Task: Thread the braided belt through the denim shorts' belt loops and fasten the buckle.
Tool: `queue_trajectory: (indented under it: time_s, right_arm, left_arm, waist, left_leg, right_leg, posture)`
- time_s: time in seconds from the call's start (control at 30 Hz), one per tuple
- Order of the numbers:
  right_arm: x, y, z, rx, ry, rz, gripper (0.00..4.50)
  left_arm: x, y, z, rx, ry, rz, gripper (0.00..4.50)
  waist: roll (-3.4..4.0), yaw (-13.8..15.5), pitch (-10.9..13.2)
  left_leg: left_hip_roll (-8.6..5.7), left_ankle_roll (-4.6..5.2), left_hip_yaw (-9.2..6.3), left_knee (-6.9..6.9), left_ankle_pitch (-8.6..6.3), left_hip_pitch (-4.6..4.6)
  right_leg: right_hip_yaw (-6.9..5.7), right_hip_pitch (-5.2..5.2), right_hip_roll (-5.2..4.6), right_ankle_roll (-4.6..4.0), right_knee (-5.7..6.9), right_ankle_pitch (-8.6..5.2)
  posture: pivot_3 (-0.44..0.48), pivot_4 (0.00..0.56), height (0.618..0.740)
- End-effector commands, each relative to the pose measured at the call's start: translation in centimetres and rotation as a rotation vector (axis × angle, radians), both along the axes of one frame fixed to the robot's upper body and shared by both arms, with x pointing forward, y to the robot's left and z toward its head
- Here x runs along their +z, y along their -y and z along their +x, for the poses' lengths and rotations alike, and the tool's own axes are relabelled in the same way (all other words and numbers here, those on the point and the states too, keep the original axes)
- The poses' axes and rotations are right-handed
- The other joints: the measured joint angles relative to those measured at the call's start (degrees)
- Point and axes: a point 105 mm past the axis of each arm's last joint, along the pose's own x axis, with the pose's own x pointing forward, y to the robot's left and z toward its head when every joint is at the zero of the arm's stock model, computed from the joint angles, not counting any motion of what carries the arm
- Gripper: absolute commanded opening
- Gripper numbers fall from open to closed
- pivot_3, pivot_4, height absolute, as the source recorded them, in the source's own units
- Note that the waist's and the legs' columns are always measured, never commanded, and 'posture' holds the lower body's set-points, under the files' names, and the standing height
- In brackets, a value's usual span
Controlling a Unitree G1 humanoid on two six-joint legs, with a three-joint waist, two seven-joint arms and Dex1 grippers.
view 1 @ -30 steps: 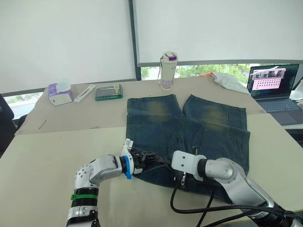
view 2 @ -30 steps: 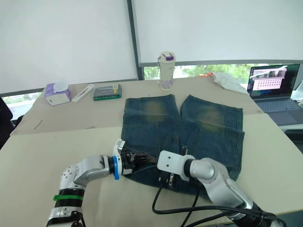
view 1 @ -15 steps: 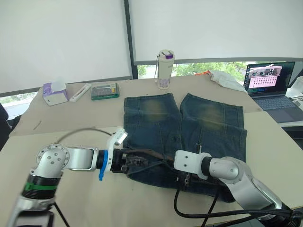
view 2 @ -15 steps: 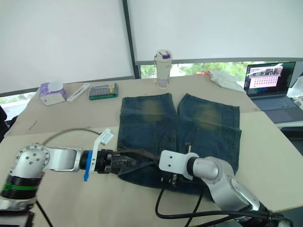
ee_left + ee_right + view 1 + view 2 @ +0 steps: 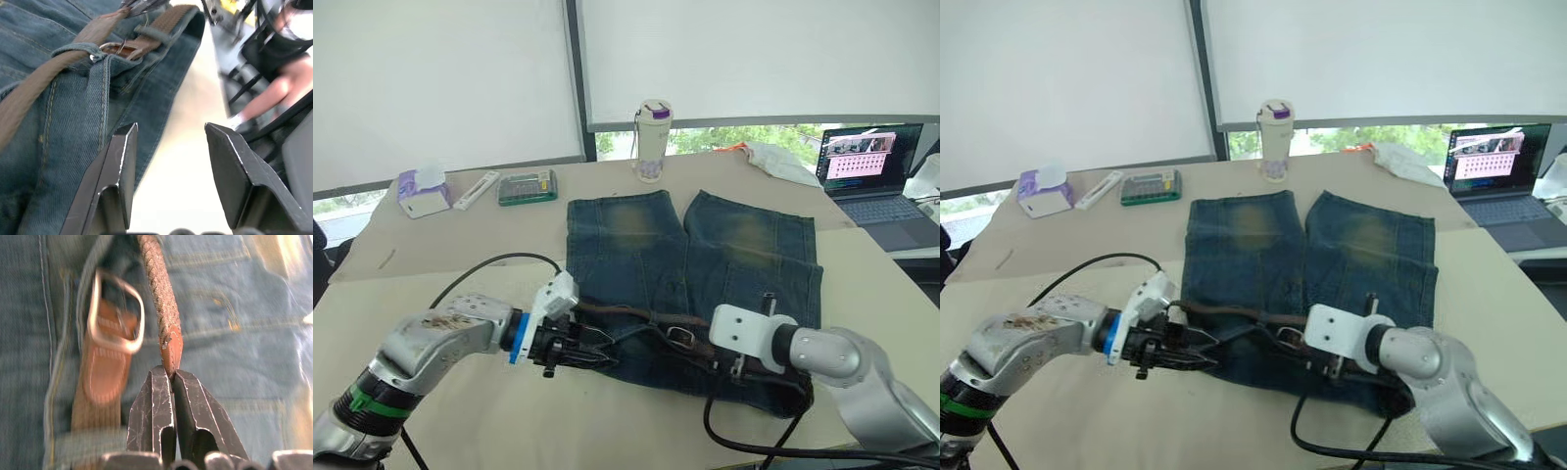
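Shorts: denim shorts (image 5: pixel 695 264) lie flat on the beige table (image 5: pixel 460 264), waistband toward the robot, legs pointing toward the window.
Belt: braided belt (image 5: pixel 617 313) runs along the waistband, passing under a belt loop (image 5: pixel 78 49) in the left wrist view; its leather-tipped free end (image 5: pixel 171 345) is loose of the buckle.
Buckle: silver buckle (image 5: pixel 116 313) rests on the denim near the waistband's middle, just beside the belt tip, on its tan leather tab.
Right gripper: right gripper (image 5: pixel 172 377) has its fingers pressed together on the leather tip of the braided belt, just beside the buckle.
Left gripper: left gripper (image 5: pixel 168 147) sits at the waistband's left edge with fingers spread, nothing between them; one finger (image 5: pixel 117 166) lies over the denim.
Table, far side: tumbler with purple lid (image 5: pixel 652 142), green case (image 5: pixel 529 186), white remote-like bar (image 5: pixel 476 190), tissue box (image 5: pixel 421 193).
Right side: open laptop (image 5: pixel 871 171), crumpled white cloth (image 5: pixel 781 162) near it.
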Motion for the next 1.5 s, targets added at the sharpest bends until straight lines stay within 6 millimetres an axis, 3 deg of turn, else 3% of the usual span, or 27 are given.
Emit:
queue_trajectory:
  time_s: [0.03,0.1,0.3,0.53,0.8,0.9,1.27,1.5]
  right_arm:
    - [1.2,0.4,-0.3,-0.006,0.039,0.004,0.0]
    - [1.4,0.6,-0.6,-0.01,0.032,0.012,0.0]
    - [2.1,0.7,-1.1,-0.002,0.011,0.019,0.0]
    - [3.2,-0.3,-1.2,0.019,0.015,0.055,0.0]
    - [3.2,-0.8,-1.6,0.009,0.012,0.07,0.0]
    - [3.1,-0.7,-1.8,-0.009,0.012,0.075,0.0]
    - [2.9,-0.9,-1.8,-0.024,0.004,0.103,0.0]
    - [3.3,-1.1,-1.7,-0.018,0.005,0.116,0.0]
  left_arm:
    - [1.2,0.5,0.2,-0.041,0.142,0.003,3.81]
    - [1.7,1.3,0.5,-0.066,0.254,0.018,4.47]
    - [3.3,4.8,2.7,-0.104,0.495,0.067,4.49]
    - [2.2,9.9,5.4,-0.246,0.704,0.168,4.49]
    - [2.5,11.6,5.9,-0.307,0.789,0.126,4.49]
    - [3.0,11.6,5.5,-0.34,0.813,0.102,3.77]
    - [1.6,11.6,5.7,-0.331,0.825,0.128,0.03]
    - [0.3,11.2,5.7,-0.329,0.813,0.163,0.03]
  waist:
    - [0.01,0.1,0.0]
    - [0.0,0.3,0.0]
    - [-0.06,0.8,0.0]
    - [-0.06,0.7,0.0]
    - [-0.02,0.4,0.0]
    - [-0.01,0.5,0.0]
    - [0.03,0.5,0.0]
    - [0.07,0.5,-0.1]
  left_leg:
    - [-0.01,0.0,0.0,0.0,0.0,0.01]
    - [-0.02,0.0,-0.02,0.01,0.0,-0.02]
    - [-0.05,0.01,-0.01,0.12,0.01,-0.06]
    - [-0.08,0.06,0.08,0.25,0.04,-0.08]
    - [-0.05,0.06,0.07,0.3,0.04,-0.09]
    - [-0.06,0.09,0.05,0.41,0.02,-0.1]
    - [-0.07,0.12,0.06,0.52,0.01,-0.11]
    - [-0.07,0.18,0.07,0.62,-0.02,-0.12]
  right_leg:
    - [0.0,0.01,-0.01,0.01,0.0,-0.01]
    - [-0.01,0.0,-0.02,0.01,-0.02,0.0]
    - [0.0,0.08,-0.05,0.02,-0.03,0.04]
    - [0.04,0.07,-0.02,0.03,0.0,0.06]
    - [0.05,0.05,-0.01,0.04,0.03,0.06]
    - [0.02,0.07,-0.02,0.06,0.04,0.07]
    - [0.02,0.09,-0.01,0.08,0.1,0.08]
    - [0.02,0.09,0.0,0.08,0.16,0.08]
  posture:
    - [0.0,0.15,0.74]
    - [0.0,0.15,0.74]
    - [0.0,0.15,0.74]
    - [0.0,0.15,0.74]
    - [0.0,0.15,0.74]
    - [0.0,0.15,0.74]
    - [0.0,0.15,0.74]
    - [0.0,0.15,0.74]
